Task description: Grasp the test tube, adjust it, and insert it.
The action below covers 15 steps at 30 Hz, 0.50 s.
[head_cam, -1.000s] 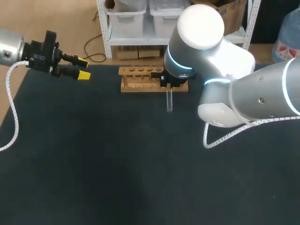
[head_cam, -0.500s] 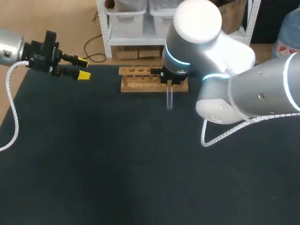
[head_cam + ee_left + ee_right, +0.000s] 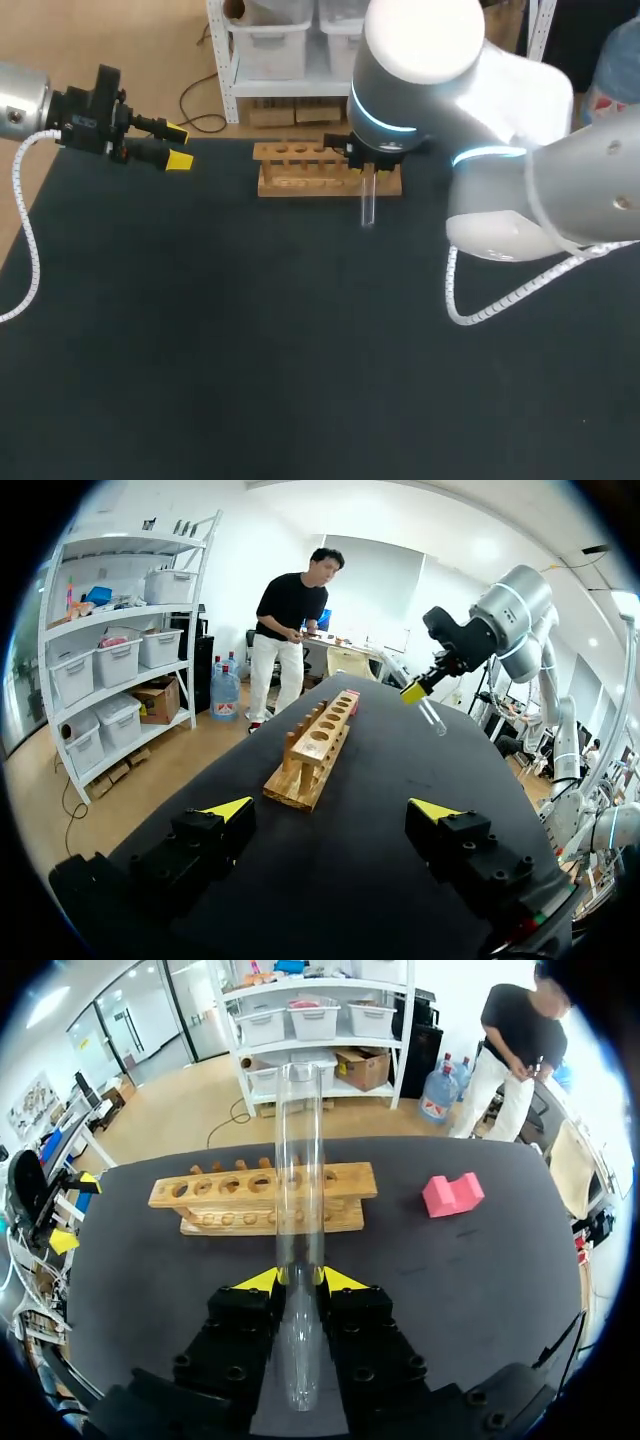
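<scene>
right hand (image 3: 300, 1278) is shut on the test tube (image 3: 299, 1160), its two yellow tips pressing the clear wall from both sides. a long stretch of tube reaches out ahead of the fingers and a shorter part lies back between them. in the head view the right hand (image 3: 370, 165) hangs near the 12 o'clock edge of the table (image 3: 200, 350). the test tube (image 3: 367, 208) points down from it at about 5 o'clock of the wooden rack (image 3: 300, 170)'s right end, not yet in any hole. from the left wrist view the test tube (image 3: 432, 714) is in the air, tilted, above and past the far end of the wooden rack (image 3: 318, 748).

left hand (image 3: 172, 145) waits at the table's 10 o'clock corner, fingers wide apart and holding nothing.

the tube looks light, stiff, smooth and brittle, so i judge it likely to slip or twist in the pads rather than bend, and to crack if squeezed hard or knocked on the rack. the sound hold is on the straight wall, away from the rim, with gentle and even pressure. enough length should stay free below the fingers to enter a hole. which end is closed i cannot tell for sure.
</scene>
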### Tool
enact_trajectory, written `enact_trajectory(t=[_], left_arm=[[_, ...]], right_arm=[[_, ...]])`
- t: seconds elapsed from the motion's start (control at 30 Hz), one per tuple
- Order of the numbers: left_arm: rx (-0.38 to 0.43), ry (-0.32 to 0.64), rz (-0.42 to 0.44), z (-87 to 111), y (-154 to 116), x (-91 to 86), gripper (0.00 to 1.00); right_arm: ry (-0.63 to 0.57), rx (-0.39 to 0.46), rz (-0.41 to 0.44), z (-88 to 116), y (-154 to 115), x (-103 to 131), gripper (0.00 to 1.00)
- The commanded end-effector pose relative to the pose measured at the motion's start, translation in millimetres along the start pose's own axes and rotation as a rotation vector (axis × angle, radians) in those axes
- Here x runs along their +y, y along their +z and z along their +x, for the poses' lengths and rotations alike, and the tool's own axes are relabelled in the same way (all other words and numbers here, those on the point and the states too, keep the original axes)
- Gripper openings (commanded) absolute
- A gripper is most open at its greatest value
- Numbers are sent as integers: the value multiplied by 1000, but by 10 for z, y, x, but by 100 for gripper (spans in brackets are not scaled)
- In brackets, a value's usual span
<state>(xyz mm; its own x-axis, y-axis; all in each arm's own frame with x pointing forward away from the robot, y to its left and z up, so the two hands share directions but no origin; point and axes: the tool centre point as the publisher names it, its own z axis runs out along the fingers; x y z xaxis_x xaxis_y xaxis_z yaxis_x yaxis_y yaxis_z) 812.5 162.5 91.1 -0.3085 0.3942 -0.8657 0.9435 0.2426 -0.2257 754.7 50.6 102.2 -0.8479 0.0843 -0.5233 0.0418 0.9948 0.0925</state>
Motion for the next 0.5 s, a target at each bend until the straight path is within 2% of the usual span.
enact_trajectory(t=[0.03,0.37,0.5], left_arm=[[-2,2,-2,11,-2,-11,100],[-2,2,-2,11,-2,-11,100],[-2,2,-2,11,-2,-11,100]], right_arm=[[1,-46,6,72,-304,-79,0],[-15,-67,14,115,-446,-135,0],[-38,-48,-51,113,-480,-118,0]])
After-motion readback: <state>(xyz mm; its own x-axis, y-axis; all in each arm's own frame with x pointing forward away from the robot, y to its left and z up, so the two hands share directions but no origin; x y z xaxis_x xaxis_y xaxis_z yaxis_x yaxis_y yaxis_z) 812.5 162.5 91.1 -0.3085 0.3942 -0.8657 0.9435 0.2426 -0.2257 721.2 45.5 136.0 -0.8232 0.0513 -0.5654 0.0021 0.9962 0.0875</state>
